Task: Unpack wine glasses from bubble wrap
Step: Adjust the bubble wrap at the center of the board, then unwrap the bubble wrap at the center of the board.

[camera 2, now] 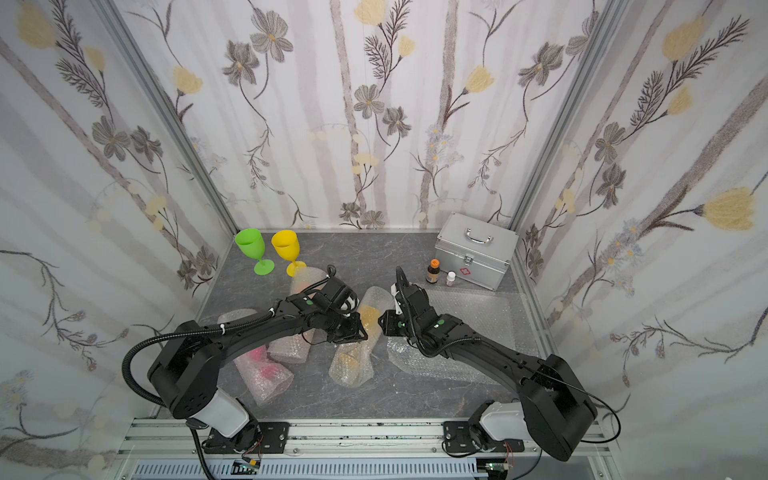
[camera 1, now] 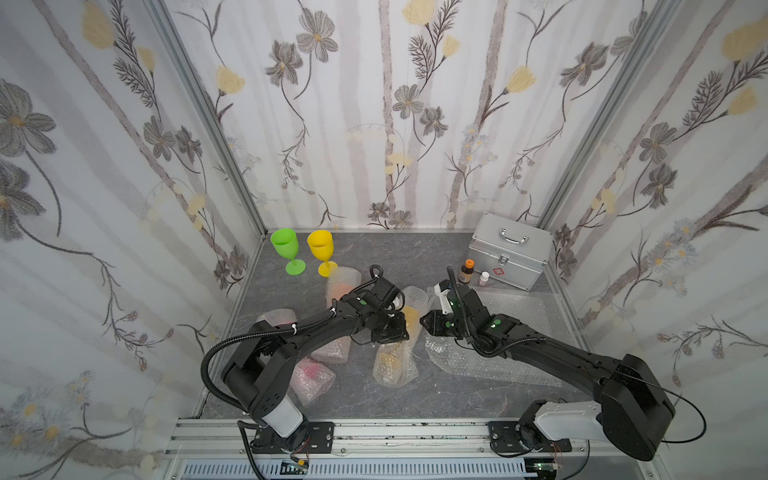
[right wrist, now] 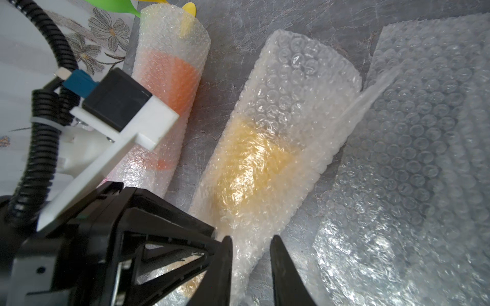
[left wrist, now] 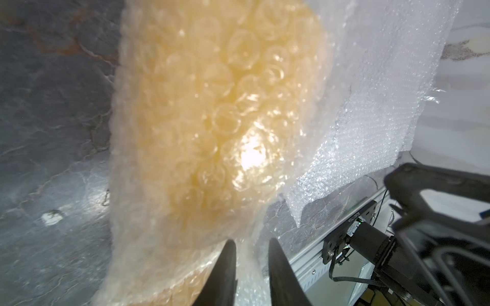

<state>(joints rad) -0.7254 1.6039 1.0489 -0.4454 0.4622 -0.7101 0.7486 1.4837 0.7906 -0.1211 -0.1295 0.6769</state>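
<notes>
Green goblet [camera 1: 285, 245] and yellow goblet [camera 1: 320, 247] stand unwrapped behind the amber-yellow roll [right wrist: 254, 169]. It, the orange roll [right wrist: 169, 76] and the pink roll [camera 1: 309, 372] lie wrapped. Left gripper [left wrist: 251, 242] and right gripper [right wrist: 252, 238] straddle it, jaws narrowly parted.

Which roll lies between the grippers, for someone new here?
From the silver metal case in the far right corner, come forward to the middle, where the left gripper and right gripper almost meet. The bubble wrap roll between them shows amber inside, unlike the orange roll and pink roll nearby.

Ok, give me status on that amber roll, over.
Left gripper, right gripper open, amber roll between the jaws. Amber goblet inside, wrapped, lying flat. Flat sheet and orange roll flank it.
</notes>
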